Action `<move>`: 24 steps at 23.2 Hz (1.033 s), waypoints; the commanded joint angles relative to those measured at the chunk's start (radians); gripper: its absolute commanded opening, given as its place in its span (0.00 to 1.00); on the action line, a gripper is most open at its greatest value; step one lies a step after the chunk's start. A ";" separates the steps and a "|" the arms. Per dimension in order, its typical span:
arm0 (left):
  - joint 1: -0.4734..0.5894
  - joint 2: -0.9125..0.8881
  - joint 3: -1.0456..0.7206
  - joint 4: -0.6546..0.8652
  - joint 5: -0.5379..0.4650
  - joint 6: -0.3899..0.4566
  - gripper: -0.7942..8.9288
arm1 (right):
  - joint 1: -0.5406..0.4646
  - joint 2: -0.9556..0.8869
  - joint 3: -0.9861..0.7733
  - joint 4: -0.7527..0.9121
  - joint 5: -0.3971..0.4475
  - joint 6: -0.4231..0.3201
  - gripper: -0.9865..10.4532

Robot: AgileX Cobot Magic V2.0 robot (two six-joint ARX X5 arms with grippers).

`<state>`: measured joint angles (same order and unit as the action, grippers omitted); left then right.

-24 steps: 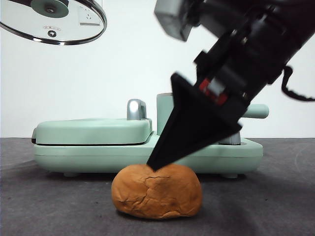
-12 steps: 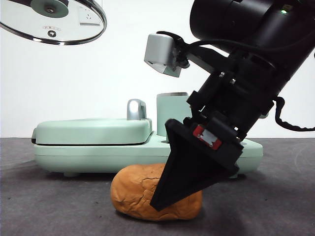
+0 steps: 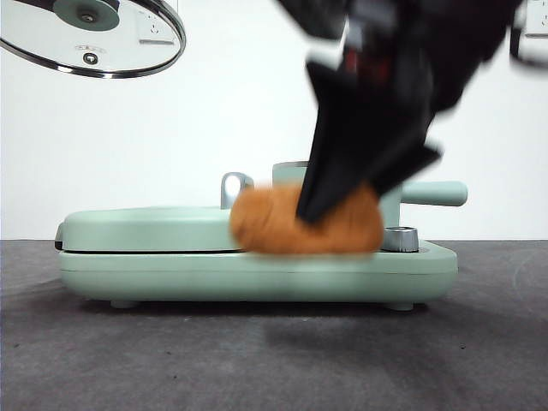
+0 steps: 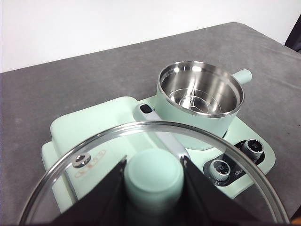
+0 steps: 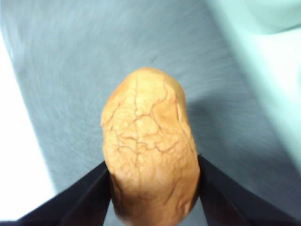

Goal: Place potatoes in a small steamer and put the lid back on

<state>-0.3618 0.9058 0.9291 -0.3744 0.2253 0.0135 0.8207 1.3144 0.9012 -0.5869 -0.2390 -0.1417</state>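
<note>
Right gripper [image 5: 153,188] is clenched on the potato [image 3: 306,221], which hangs clear above the desk [image 3: 257,360] in front of the small steamer [image 4: 200,101]. Left gripper [image 4: 154,181] grips the lid [image 3: 92,36] overhead. Next: carry it over the open rim, then lower.

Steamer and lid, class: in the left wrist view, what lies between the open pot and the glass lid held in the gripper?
In the left wrist view, the griddle's chrome handle and mint-green cover lie between the small steamer and the lid, which the left gripper holds by its knob.
</note>
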 commanded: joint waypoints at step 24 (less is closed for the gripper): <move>-0.002 0.000 0.017 0.030 0.002 -0.001 0.09 | -0.368 0.430 0.861 -0.333 0.090 0.043 0.28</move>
<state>-0.3618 0.9058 0.9291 -0.3733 0.2256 0.0132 0.4511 1.7157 1.7336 -0.9283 -0.1520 -0.0830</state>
